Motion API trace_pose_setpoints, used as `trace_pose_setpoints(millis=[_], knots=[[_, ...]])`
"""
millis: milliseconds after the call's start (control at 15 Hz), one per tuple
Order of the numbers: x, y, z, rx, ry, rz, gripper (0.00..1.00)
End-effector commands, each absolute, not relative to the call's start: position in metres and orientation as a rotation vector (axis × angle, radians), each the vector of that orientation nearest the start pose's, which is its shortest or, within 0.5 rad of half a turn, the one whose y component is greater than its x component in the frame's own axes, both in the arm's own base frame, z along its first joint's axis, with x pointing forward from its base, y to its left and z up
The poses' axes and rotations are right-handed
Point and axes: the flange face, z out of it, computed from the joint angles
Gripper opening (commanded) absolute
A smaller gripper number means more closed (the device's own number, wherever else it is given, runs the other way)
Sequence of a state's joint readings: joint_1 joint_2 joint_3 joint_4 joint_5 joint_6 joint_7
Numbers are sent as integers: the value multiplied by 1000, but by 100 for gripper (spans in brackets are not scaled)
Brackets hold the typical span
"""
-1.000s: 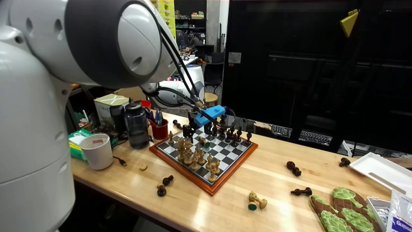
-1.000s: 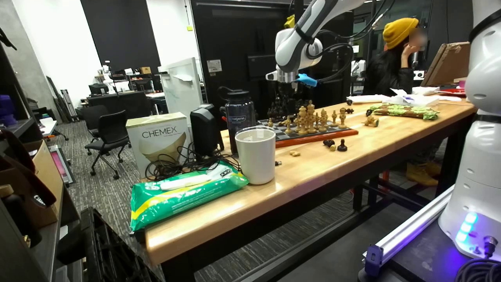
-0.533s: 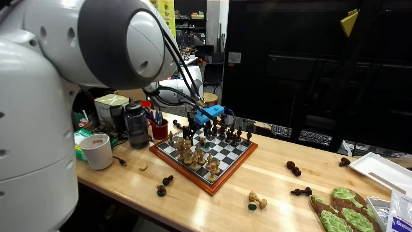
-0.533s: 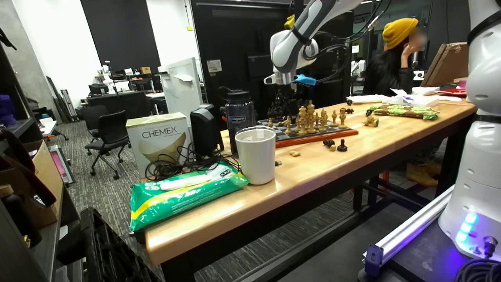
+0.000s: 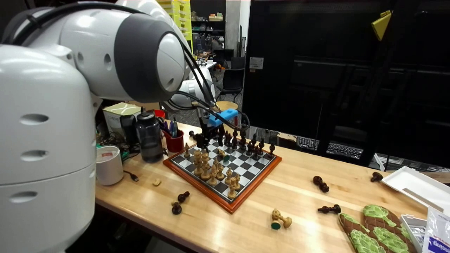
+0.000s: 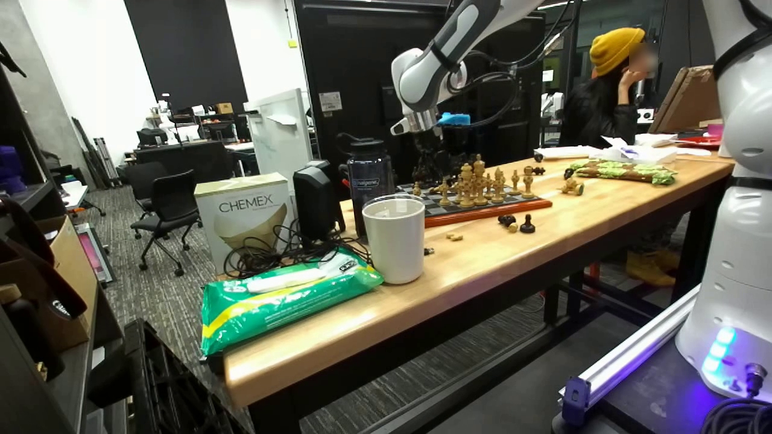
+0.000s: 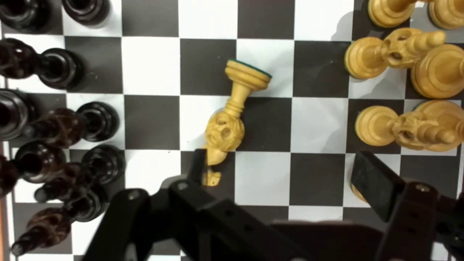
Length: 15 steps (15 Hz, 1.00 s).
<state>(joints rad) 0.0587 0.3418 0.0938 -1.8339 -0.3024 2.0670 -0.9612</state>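
Observation:
My gripper (image 7: 288,177) is open and empty above the chessboard (image 5: 251,186). Its black fingers are wide apart in the wrist view, with bare squares between them. A light wooden chess piece (image 7: 225,130) lies tipped over mid-board; the left finger in the wrist view covers part of its head. It also shows in an exterior view (image 5: 222,154). The right finger hides most of another light piece (image 7: 357,194). Light pieces (image 7: 377,125) stand on one side, dark pieces (image 7: 96,121) on the opposite side. In an exterior view the gripper (image 5: 211,138) hangs over the board's far part.
A dark bottle (image 5: 149,137), a red pen cup (image 5: 174,140) and a white cup (image 6: 395,238) stand beside the board. Fallen dark pieces (image 5: 329,209) and light pieces (image 5: 280,219) lie on the table. A patterned oven mitt (image 5: 379,228) and white trays (image 5: 418,186) lie farther along.
The arm has moved only a little, carrying the gripper slightly leftward in both exterior views, still over the board's far part. The gripper stays empty. The chess pieces have not visibly moved.

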Motion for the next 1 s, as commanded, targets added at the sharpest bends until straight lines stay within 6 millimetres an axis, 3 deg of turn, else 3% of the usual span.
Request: trace_pose_setpoints(millis=[0,933], knots=[[633,86,338,-2614,-2046,408,100],[640,105,322,-2569,-2233,612,100]])
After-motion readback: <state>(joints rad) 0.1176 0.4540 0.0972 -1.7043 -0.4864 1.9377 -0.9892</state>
